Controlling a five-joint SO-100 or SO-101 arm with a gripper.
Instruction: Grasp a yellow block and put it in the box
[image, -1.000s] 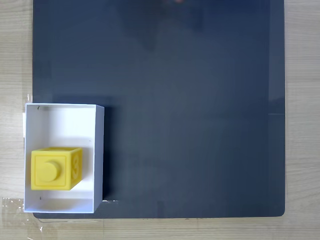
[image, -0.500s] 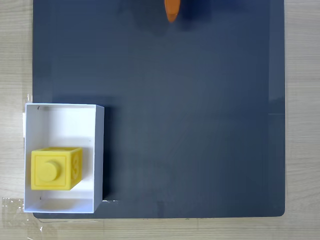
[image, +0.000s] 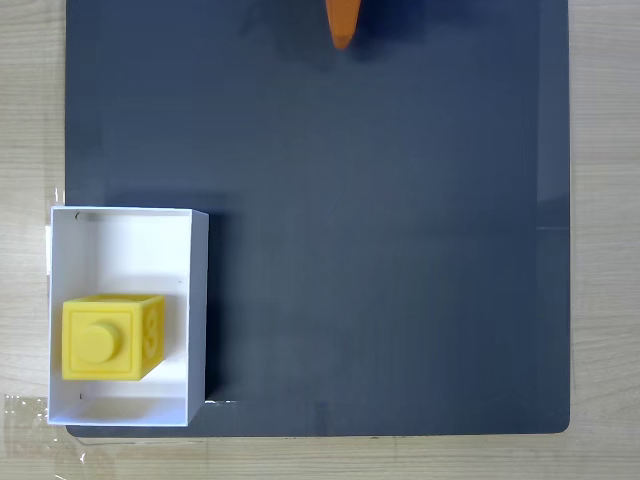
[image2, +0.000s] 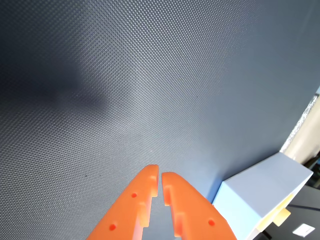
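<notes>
One bright yellow plastic cube (image: 104, 338) with a single round stud on top sits inside one white rectangular open-top box (image: 198, 300), which rests at the lower left corner of the dark grey mat (image: 380, 250) in the fixed view. The cube lies in the lower half of the box, close to the left wall, upright, with faint embossed marks on its right side (too faint to read). The mat covers most of the light wooden desk (image: 605, 200), whose bare strips show at the left, right and bottom edges.

One orange two-finger end effector (image2: 160, 175) appears in the wrist view with its two fingertips nearly touching, only a thin slit between them, and nothing held. It hovers over bare mat. In the fixed view only an orange tip (image: 342, 22) pokes in at the top edge of the mat, well apart from the box; the rest of the arm is cut off.

In the wrist view the box (image2: 260, 192) shows at the lower right corner, seen from outside, the yellow cube partly visible.
</notes>
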